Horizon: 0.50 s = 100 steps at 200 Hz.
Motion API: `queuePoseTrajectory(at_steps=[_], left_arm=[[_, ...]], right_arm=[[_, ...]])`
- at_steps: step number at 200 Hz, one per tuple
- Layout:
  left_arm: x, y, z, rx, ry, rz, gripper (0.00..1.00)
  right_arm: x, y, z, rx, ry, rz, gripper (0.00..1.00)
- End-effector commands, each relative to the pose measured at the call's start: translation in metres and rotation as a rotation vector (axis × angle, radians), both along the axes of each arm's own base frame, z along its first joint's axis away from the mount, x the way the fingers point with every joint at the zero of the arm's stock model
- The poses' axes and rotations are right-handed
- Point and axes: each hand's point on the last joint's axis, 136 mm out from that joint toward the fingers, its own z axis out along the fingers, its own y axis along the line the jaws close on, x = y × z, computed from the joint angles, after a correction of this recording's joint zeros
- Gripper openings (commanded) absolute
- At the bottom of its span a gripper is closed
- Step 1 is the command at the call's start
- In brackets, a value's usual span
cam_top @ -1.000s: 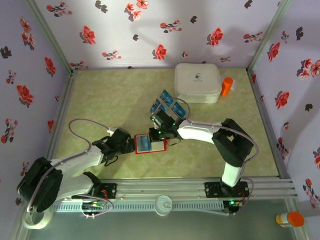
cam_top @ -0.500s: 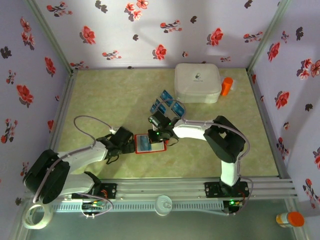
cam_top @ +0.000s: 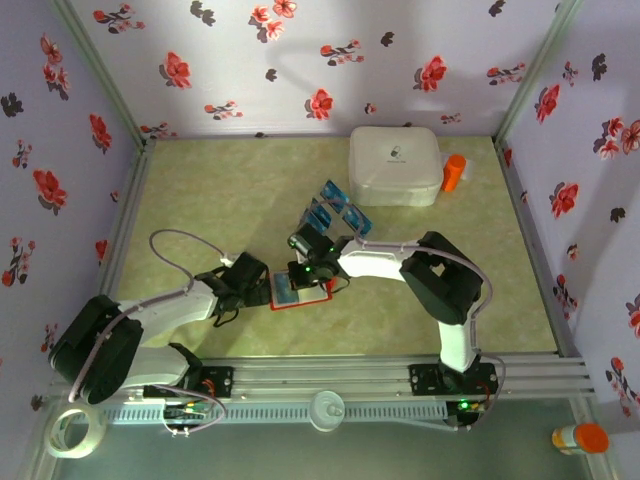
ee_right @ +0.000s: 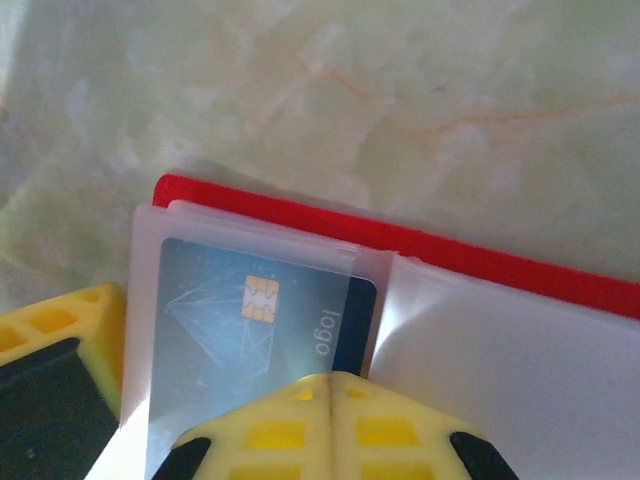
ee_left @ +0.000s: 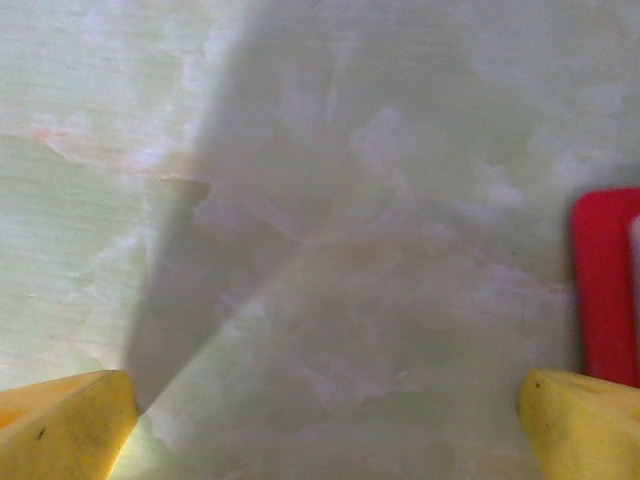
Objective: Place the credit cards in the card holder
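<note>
The card holder [ee_right: 480, 262] lies open and flat on the bench [ee_right: 400, 100], near the middle of its front part, between the two arms. It has a bright red, smooth cover with rounded corners, and inside there is a milky, half-transparent plastic pocket [ee_right: 500, 370]. One blue card [ee_right: 230, 330] sits inside the left pocket; it is thin and glossy, with a small golden chip, fine white lines and the word "logo". The right pincer [ee_right: 330, 395] is clenched, its yellow ribbed tips pressed together just over the near edge of this card; if they pinch something, I cannot tell. The left pincer [ee_left: 320, 425] is released, with its yellow tips far apart and low over the bare bench, and the red edge of the holder is just beside its right tip. The bench has a pale green surface with a marble pattern. The loose cards [cam_top: 337, 208], blue and teal, lie in a small fan behind the holder. Further back stands a white box [cam_top: 395, 165] with rounded corners, and an orange container [cam_top: 454, 172] just beside it.
</note>
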Motion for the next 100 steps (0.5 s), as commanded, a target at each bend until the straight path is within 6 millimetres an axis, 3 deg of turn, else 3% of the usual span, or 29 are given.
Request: queuePoseTrajectory(at_steps=[1,58,100], left_arm=[[0.003,-0.013,-0.011,-0.051,0.011,-0.030,1.00],[0.003,-0.013,-0.010,-0.052,0.012,-0.029,1.00],[0.005,-0.015,-0.009,-0.057,0.007,-0.024,1.00]], right_arm=[[-0.008,0.006,0.000,0.000,0.023,0.023,0.01],[-0.002,-0.006,0.030,0.011,-0.053,-0.002,0.03],[-0.005,-0.015,0.019,-0.018,-0.042,0.003,0.03]])
